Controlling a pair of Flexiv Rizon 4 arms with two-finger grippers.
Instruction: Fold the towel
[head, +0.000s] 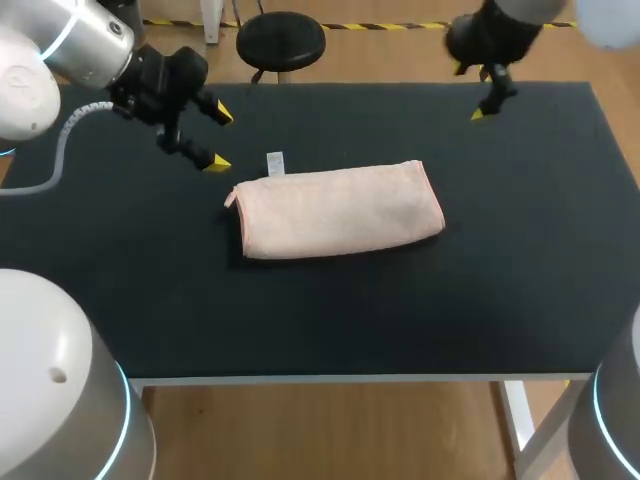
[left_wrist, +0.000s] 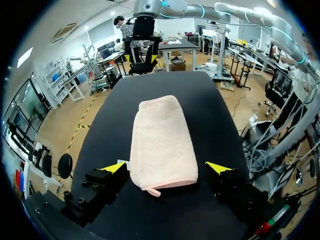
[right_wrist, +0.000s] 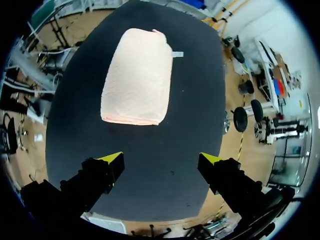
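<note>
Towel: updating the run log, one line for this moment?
towel: folded, on table | left gripper: open, empty, near towel end | right gripper: open, empty, apart from towel

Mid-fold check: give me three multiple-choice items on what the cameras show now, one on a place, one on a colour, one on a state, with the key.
1. Where does the white tag stick out of the towel?
A. at the end near the left gripper
B. from the middle of its top
C. at the opposite end

2. What colour is the towel?
A. blue
B. pale pink
C. green

3. How do the grippers stand?
A. left shut on the towel
B. both shut on the towel
C. both open, gripping nothing

Key: 1 A, the head view shows the tag at the far corner beside the left gripper. 2 B, it is pink in all three views, on the black table. 3 C, the left gripper and right gripper have their fingers spread, with nothing held.
</note>
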